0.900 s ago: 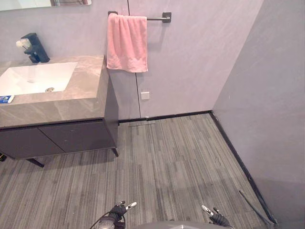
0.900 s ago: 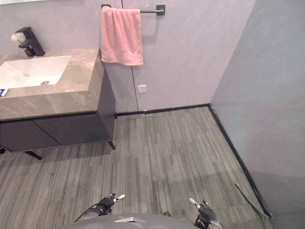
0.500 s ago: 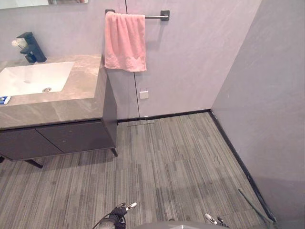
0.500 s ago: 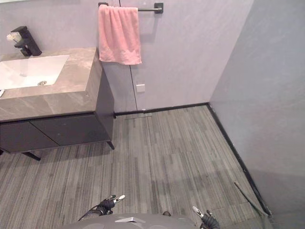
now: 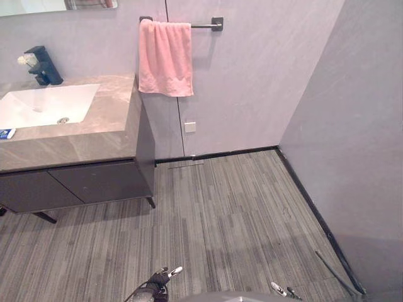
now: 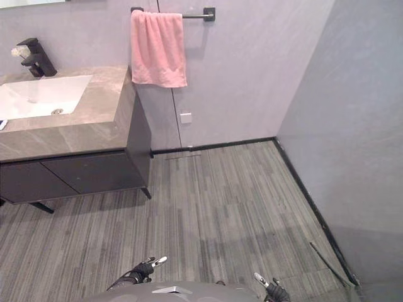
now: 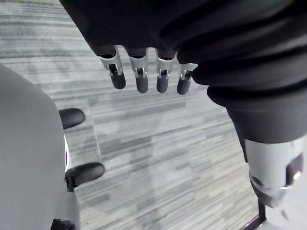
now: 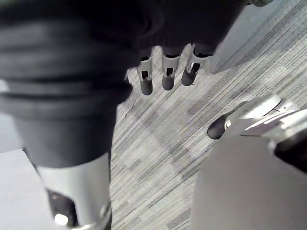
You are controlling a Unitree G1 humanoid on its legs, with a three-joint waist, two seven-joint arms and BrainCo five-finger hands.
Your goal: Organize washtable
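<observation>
The washtable (image 5: 107, 119) stands at the far left: a marble top on a dark cabinet, with a white sink (image 5: 44, 106) and a black faucet (image 5: 43, 65) behind it. A small blue item (image 5: 6, 133) lies on the counter's left end. A pink towel (image 5: 165, 58) hangs from a wall bar (image 5: 208, 25) just right of the counter. My left hand (image 5: 157, 281) and right hand (image 5: 280, 290) hang low over the floor, far from the washtable. Both have relaxed, straight fingers (image 7: 141, 76) (image 8: 165, 72) and hold nothing.
Grey striped floor (image 5: 227, 214) stretches between me and the washtable. A grey wall with a black baseboard (image 5: 315, 207) runs along the right side. A white wall socket (image 5: 190, 126) sits low on the back wall, and a mirror (image 5: 38, 5) hangs above the sink.
Both hands have stayed about where they were. The whole picture has shifted slightly, so the camera moved. Nothing on the washtable moved.
</observation>
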